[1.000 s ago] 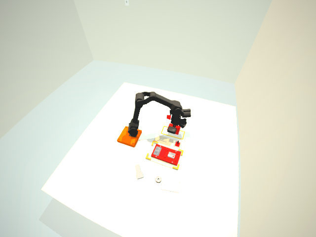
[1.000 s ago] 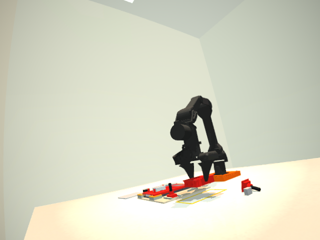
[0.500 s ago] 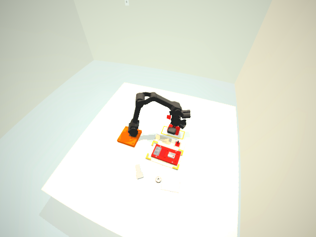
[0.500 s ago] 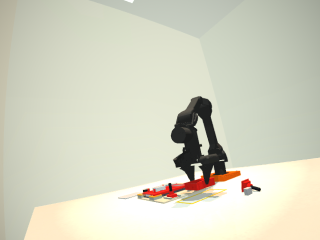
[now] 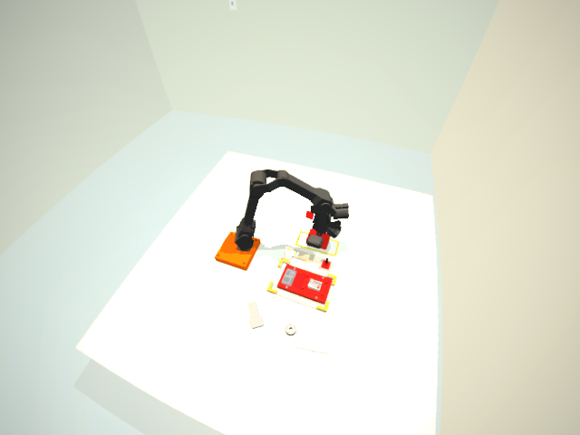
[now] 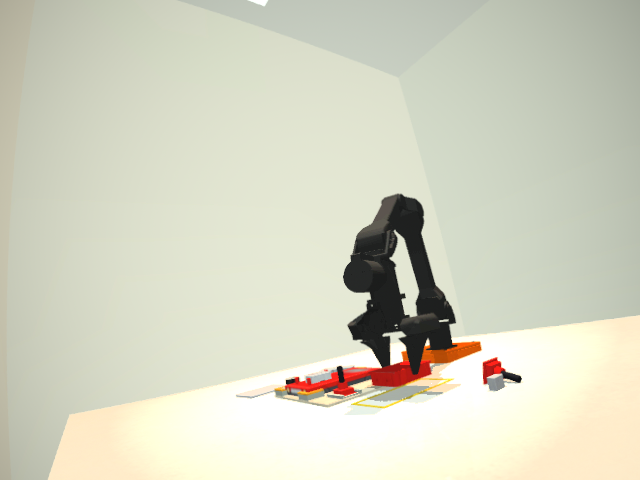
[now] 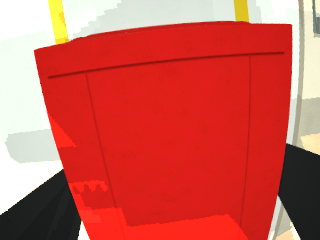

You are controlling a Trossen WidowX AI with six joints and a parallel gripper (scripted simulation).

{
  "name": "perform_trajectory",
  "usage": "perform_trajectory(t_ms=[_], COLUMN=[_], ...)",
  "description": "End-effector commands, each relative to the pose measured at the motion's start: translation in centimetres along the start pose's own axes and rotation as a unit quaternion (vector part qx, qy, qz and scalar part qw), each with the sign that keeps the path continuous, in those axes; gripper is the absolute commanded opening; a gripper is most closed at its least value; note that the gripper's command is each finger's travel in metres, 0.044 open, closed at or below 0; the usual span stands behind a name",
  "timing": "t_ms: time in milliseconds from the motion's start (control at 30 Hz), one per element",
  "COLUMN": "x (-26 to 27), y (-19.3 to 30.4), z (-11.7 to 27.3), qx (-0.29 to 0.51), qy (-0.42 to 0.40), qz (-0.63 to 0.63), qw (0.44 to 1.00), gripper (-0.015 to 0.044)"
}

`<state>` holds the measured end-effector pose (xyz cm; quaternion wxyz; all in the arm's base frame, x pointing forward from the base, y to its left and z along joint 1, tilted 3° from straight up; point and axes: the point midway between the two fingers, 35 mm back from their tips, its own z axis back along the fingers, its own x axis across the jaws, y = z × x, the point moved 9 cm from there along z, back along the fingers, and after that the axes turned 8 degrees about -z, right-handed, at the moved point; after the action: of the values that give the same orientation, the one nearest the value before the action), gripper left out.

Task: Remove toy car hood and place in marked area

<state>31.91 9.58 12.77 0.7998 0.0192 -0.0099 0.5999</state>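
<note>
Fingers (image 5: 334,229) (image 6: 416,351): they grip the red hood (image 5: 324,241) (image 6: 392,378) (image 7: 170,135) by its opposite sides, and from where I stand they point down at the table.
Hood: between the fingers and off the car, its underside raised above the table, with a shadow beneath it.
Yellow outline (image 5: 338,247) (image 6: 368,405) (image 7: 58,20): this marked area lies below the fingers. Two of its lines run out past the hood's far edge in the wrist view. I can't tell whether the whole hood would land inside.
Lowering: the likeliest trouble, I think. A small sideways error would set an edge over the line, since the outline looks snug for the hood.
Release: opening too high could let the hood drop, tip or skid. Pressing down too far could jam it against the table.
Red car (image 5: 302,281) (image 6: 354,374): beside the fingers, beyond the outline. A drift that way could bring the hood against it.
Black-stemmed red piece (image 5: 325,264) (image 6: 343,390): between the outline and the car's edge, near enough for a wide finger swing to clip.
Retreat: if one finger drags on the hood's side while rising, it could pull the hood askew; both need to come free first.
</note>
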Motion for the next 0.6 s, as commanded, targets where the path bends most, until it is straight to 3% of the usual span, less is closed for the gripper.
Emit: perform_trajectory(t_ms=[0, 567], x=[0.00, 0.00], y=[0.06, 0.05], z=[-0.25, -1.00], qx=[0.001, 0.001], qy=[-0.001, -0.001], qz=[-0.002, -0.002], qw=[1.000, 1.000], gripper=[0.0000, 0.0000])
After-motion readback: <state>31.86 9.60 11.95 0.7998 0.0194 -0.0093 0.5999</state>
